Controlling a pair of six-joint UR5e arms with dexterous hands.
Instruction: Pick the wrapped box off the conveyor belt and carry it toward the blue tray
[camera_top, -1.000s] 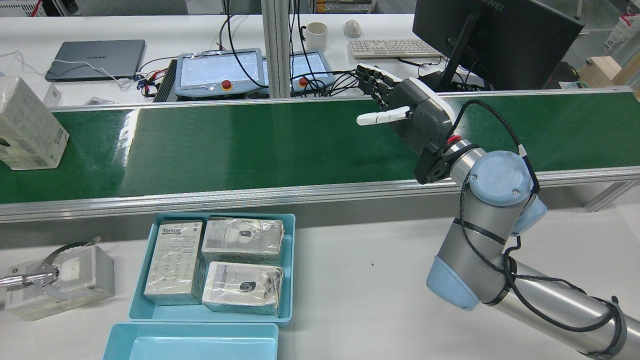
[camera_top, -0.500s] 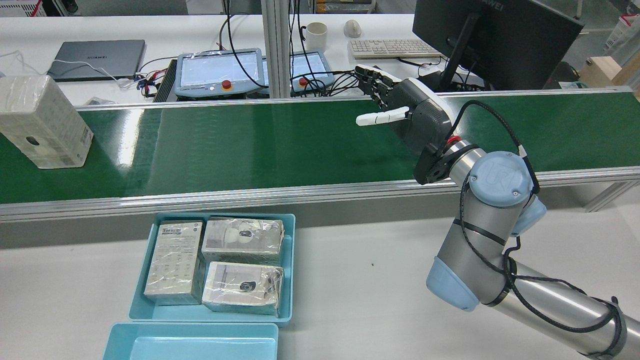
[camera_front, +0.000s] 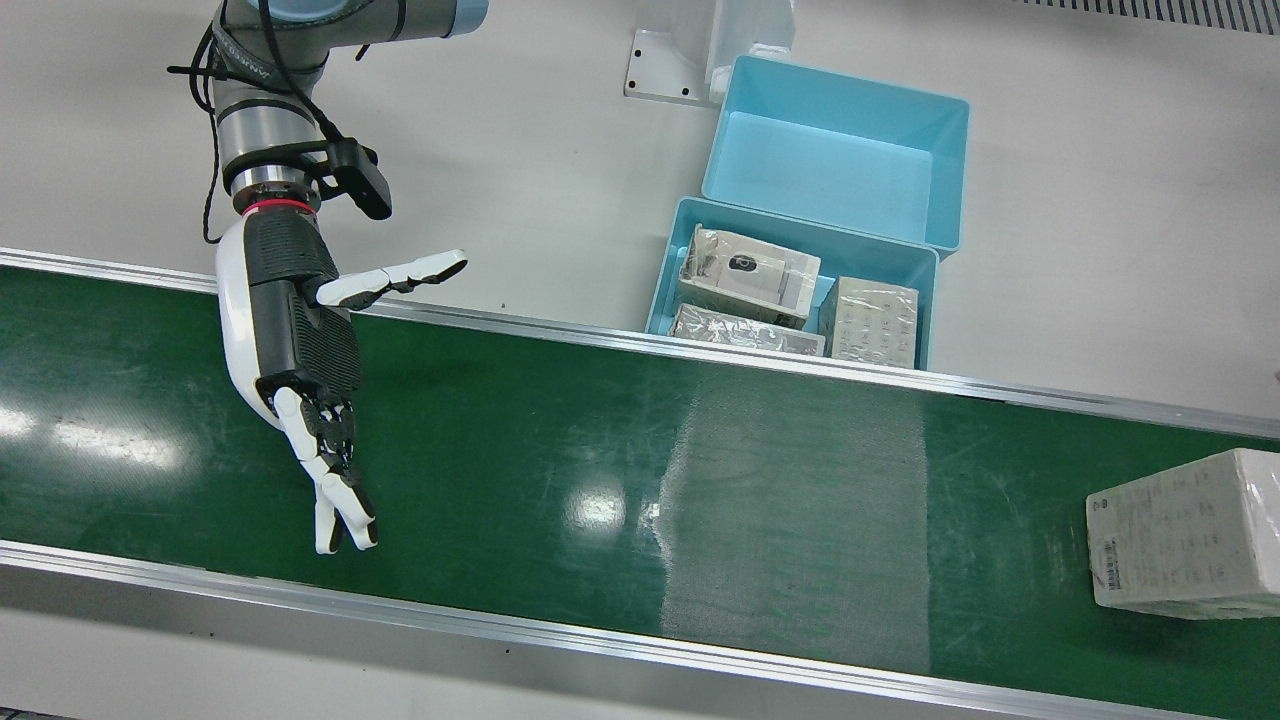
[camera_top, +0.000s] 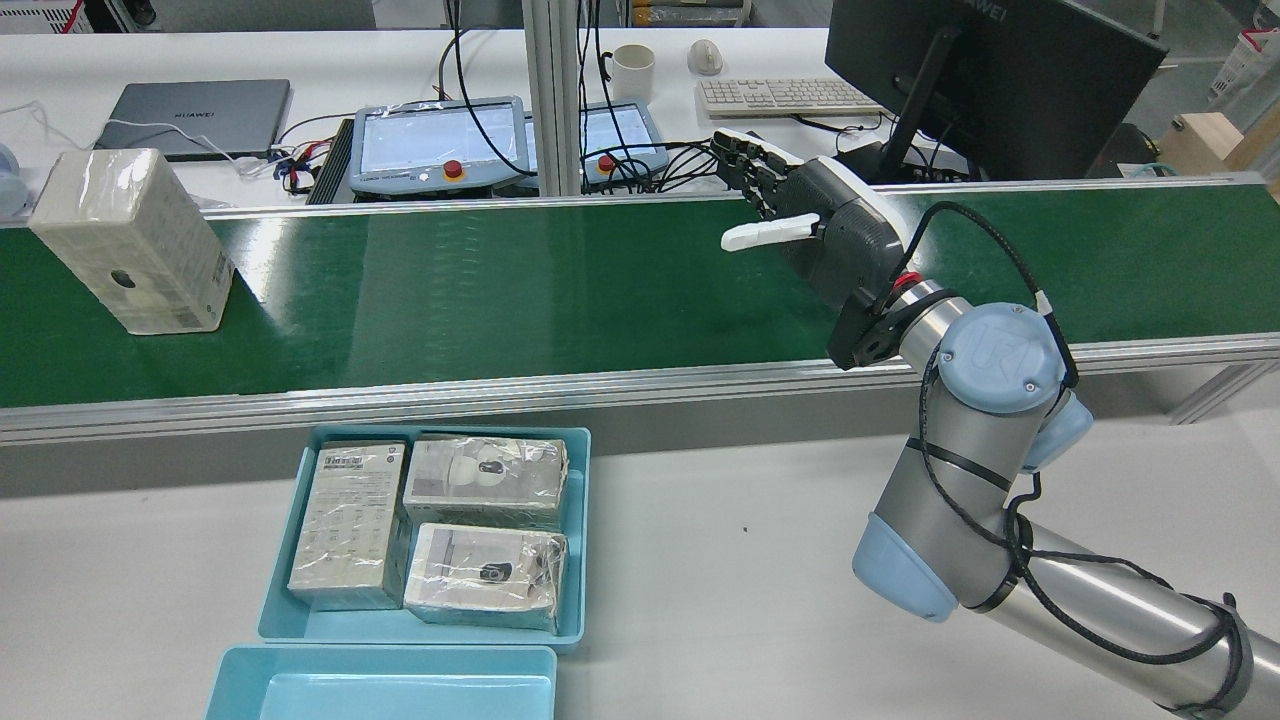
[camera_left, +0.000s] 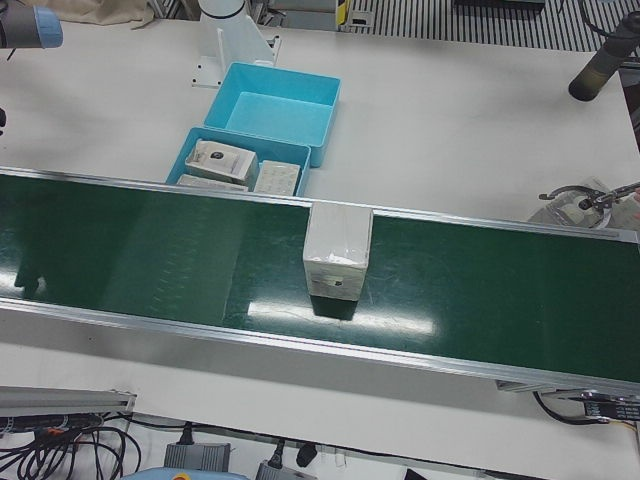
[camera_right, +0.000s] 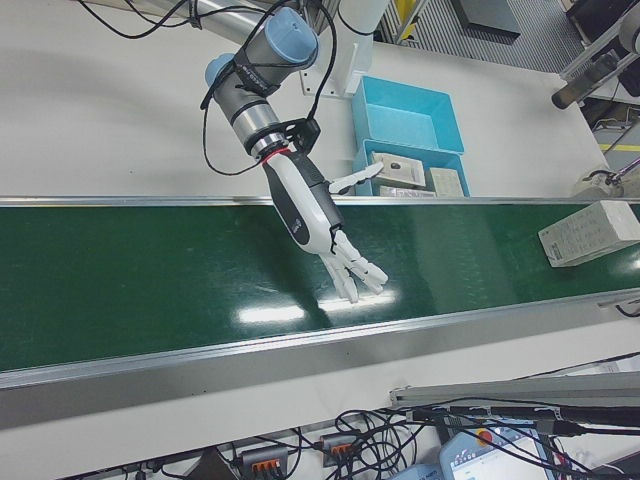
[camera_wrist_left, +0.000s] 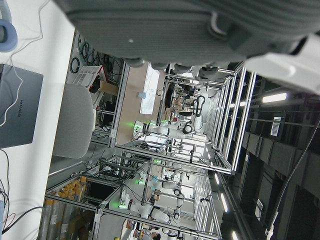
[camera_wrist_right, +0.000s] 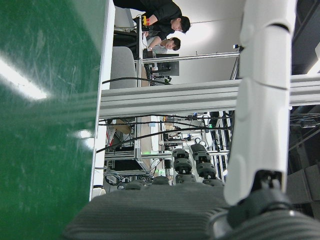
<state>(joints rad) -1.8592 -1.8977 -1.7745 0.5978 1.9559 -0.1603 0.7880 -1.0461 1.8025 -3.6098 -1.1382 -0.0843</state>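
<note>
Green conveyor belt (camera_front: 600, 440) fills the front view, white desk (camera_front: 550, 130) behind it. My right hand (camera_front: 300, 360) hovers over the belt with fingers spread and empty; the pale, film-wrapped rectangular box (camera_front: 1185, 535) lies well off toward its thumb side, at the belt's far end. Two light blue plastic trays (camera_front: 925, 185) sit between, off the belt.

From the rear view, the box (camera_top: 135, 240) stands tall and narrow: I judge it rigid, light, easily tipped, the film slick. I'd clamp its two broad faces low down.

Left-front view shows the box (camera_left: 338, 250) alone on the belt.

Left hand view: a grey palm (camera_wrist_left: 190, 30), the lab beyond; the hand is open and empty.
</note>
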